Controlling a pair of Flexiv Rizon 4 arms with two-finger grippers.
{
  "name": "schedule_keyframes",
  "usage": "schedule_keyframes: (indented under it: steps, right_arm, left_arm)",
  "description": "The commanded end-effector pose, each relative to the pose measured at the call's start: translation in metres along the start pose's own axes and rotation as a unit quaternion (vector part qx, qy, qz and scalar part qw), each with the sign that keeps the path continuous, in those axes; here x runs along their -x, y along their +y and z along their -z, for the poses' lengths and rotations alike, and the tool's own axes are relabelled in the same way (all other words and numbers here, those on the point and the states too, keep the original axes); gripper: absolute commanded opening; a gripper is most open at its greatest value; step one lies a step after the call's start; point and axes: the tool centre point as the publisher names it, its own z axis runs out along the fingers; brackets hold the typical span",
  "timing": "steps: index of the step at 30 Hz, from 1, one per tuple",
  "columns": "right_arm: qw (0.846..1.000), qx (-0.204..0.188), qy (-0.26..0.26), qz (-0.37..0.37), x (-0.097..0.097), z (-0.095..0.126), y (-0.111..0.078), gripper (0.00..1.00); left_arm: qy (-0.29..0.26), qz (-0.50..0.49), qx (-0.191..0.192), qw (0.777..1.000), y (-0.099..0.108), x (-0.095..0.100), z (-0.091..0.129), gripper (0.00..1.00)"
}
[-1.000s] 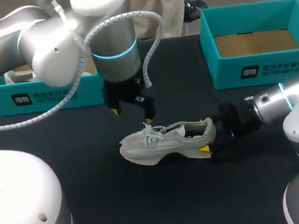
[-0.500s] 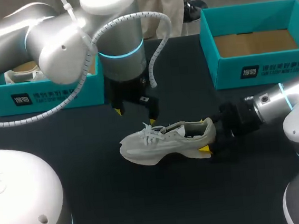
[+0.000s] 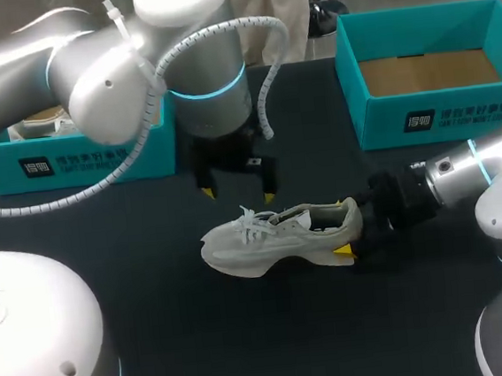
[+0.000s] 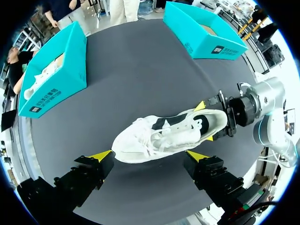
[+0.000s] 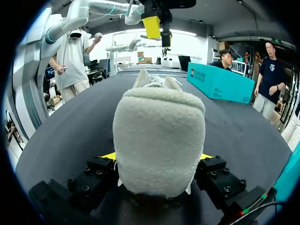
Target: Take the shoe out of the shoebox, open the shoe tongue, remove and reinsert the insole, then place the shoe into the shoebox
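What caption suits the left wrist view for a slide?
Open left gripper hovers above a white shoe on the black table; the right gripper holds its heel.

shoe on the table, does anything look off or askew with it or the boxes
Nothing stands out. The white shoe sits upright on its sole, heel clamped in the right gripper, the left gripper open above its laces. The left teal box and right teal box stand upright, undamaged.

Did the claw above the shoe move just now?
Yes. The left gripper slid a little toward the robot's right, along the white shoe toward its heel; the shoe stayed put.
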Motion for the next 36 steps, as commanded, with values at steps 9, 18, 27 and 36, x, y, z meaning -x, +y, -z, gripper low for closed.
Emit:
schedule_keyframes:
  steps: [9,18,27,36]
  right_arm:
    - [1.000,-0.002,-0.001,0.000,0.000,-0.002,0.000,0.00]
    - [1.000,-0.002,-0.001,0.000,0.000,-0.002,0.000,0.00]
    - [1.000,-0.002,-0.001,0.000,0.000,-0.002,0.000,0.00]
    - [1.000,-0.002,-0.001,0.000,0.000,-0.002,0.000,0.00]
  left_arm:
    - [-0.018,0.021,-0.003,1.000,-0.002,-0.045,-0.032,1.00]
    - [-0.024,0.035,-0.008,0.999,-0.004,-0.062,-0.046,1.00]
    - [-0.038,0.051,-0.018,0.998,-0.008,-0.078,-0.060,1.00]
    - [-0.054,0.063,-0.026,0.996,-0.015,-0.088,-0.076,1.00]
